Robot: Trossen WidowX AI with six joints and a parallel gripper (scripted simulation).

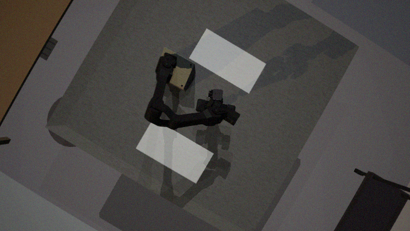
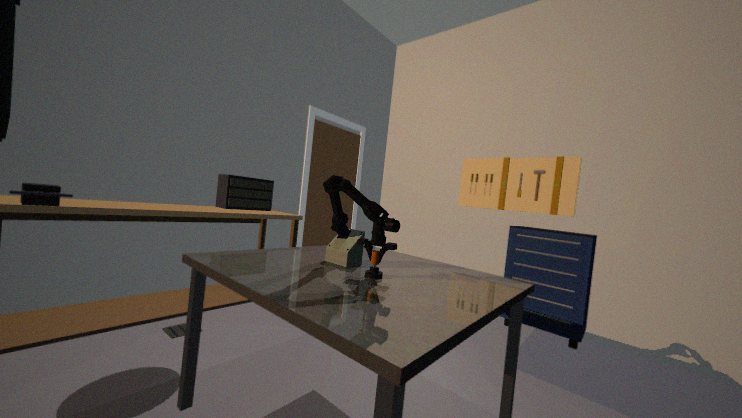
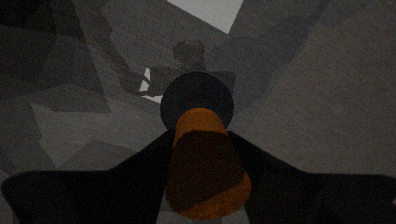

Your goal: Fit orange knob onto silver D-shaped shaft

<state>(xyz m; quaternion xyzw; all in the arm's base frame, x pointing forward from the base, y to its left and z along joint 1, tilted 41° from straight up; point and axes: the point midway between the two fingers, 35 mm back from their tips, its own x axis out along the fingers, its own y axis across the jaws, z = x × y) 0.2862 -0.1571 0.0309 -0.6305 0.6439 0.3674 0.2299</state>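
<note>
The orange knob point(image 2: 374, 257) point(image 3: 204, 165) is held upright between the fingers. My gripper point(image 2: 374, 253) point(image 3: 200, 134) is shut on it. The dark round pedestal point(image 2: 373, 273) point(image 3: 196, 90) stands on the table just below the knob. In the exterior view a small grey bit shows between the knob's lower end and the pedestal's top; it looks like the shaft. In the wrist view the knob covers the pedestal's near part, and the shaft is hidden. The hole and its flat side are hidden. In the top view the arm hides knob and pedestal.
The arm's pale base block point(image 1: 181, 77) point(image 2: 345, 250) stands on the glossy table point(image 1: 114, 85) point(image 2: 446, 321) behind the pedestal. Two white rectangles point(image 1: 226, 60) point(image 1: 174, 155) show on the table top in the top view. Shadows and reflections of the arm cross the table.
</note>
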